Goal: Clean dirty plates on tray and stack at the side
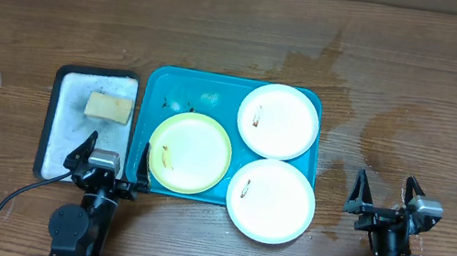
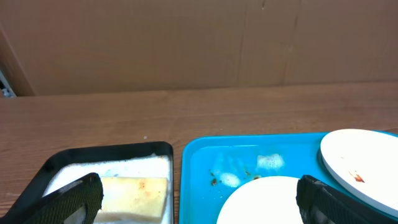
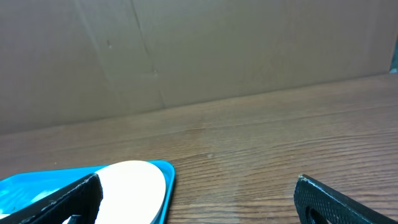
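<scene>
Yellow plate (image 1: 190, 152) lies lower left in the teal tray (image 1: 161, 89) at mid-frame. Upper white plate (image 1: 278, 121) fills its upper right, and lower white plate (image 1: 270, 200) overhangs its lower right rim onto the counter (image 1: 245, 28). Left fingers (image 1: 80, 152) and right fingers (image 1: 356, 191), along the bottom edge, are spread wide and empty.
</scene>
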